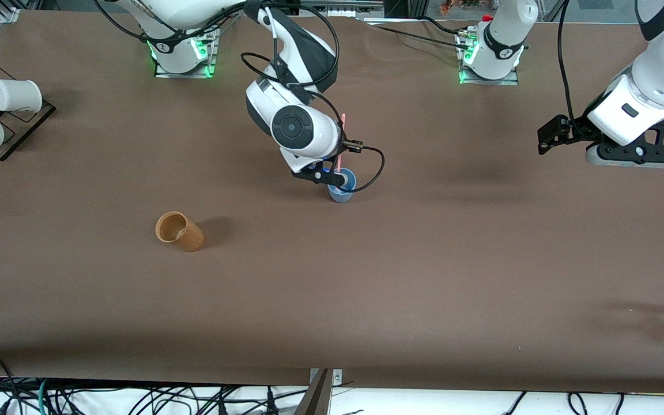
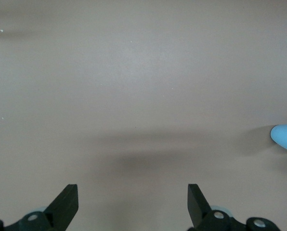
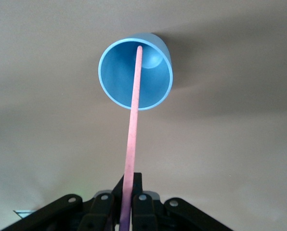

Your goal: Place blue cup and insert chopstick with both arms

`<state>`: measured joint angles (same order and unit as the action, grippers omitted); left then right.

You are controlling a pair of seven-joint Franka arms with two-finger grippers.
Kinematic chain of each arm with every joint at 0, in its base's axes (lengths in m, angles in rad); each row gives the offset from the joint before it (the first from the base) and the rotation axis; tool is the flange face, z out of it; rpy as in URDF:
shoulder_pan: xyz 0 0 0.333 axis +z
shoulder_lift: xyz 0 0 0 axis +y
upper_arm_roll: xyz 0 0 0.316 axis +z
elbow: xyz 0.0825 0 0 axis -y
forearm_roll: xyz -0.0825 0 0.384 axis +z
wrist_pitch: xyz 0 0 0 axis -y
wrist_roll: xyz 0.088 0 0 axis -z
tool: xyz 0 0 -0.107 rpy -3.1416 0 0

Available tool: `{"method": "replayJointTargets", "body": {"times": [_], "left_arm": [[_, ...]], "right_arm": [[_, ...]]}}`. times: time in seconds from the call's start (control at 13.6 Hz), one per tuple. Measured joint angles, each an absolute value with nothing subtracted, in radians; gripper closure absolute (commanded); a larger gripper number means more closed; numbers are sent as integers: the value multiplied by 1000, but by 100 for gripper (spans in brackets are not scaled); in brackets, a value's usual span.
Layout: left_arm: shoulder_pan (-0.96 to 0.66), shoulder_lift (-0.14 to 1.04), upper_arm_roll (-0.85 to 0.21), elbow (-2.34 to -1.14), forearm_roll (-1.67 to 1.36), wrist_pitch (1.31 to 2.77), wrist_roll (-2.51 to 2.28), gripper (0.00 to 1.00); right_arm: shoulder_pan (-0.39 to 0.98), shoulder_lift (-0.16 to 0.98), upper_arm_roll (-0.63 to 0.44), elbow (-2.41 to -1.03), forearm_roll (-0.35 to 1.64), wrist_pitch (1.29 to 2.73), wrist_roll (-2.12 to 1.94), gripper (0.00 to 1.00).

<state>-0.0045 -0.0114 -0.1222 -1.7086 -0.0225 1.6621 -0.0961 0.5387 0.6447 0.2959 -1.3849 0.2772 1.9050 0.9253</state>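
Chopstick [image 3: 133, 125]: near-upright, clenched in right pincer [image 3: 126, 204], tip down inside the cup [image 3: 159, 91] directly below. Left pincer [image 2: 133, 204]: released, waiting over bare worktop [image 1: 424, 259].

Blue cup [image 3: 135, 72], pink chopstick [image 3: 132, 130], brown table [image 1: 366, 288].

A tan wooden cup [image 1: 179, 231] stands upright on the brown table [image 1: 424, 276]; white cups [image 1: 14, 95] rest on a black rack [image 1: 21, 129].
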Motion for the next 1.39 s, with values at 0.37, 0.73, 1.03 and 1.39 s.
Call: {"method": "replayJointTargets", "body": {"times": [0.37,0.73,1.03,1.39], "left_arm": [[-5,-11,-122,-1709,-22,1662,-95,0],[-6,-11,-123,-1709,-22,1662,-95,0],[-9,-11,-126,-1709,-22,1662,-95,0],[-9,-11,-126,-1708,-22,1662,-95,0]], "right_arm": [[534,630,294,-1378,277,1929,925,0],[417,480,287,-1370,269,1846,875,0],[215,311,283,-1483,195,1791,577,0],[1,130,269,-1598,67,1745,204,0]]}}
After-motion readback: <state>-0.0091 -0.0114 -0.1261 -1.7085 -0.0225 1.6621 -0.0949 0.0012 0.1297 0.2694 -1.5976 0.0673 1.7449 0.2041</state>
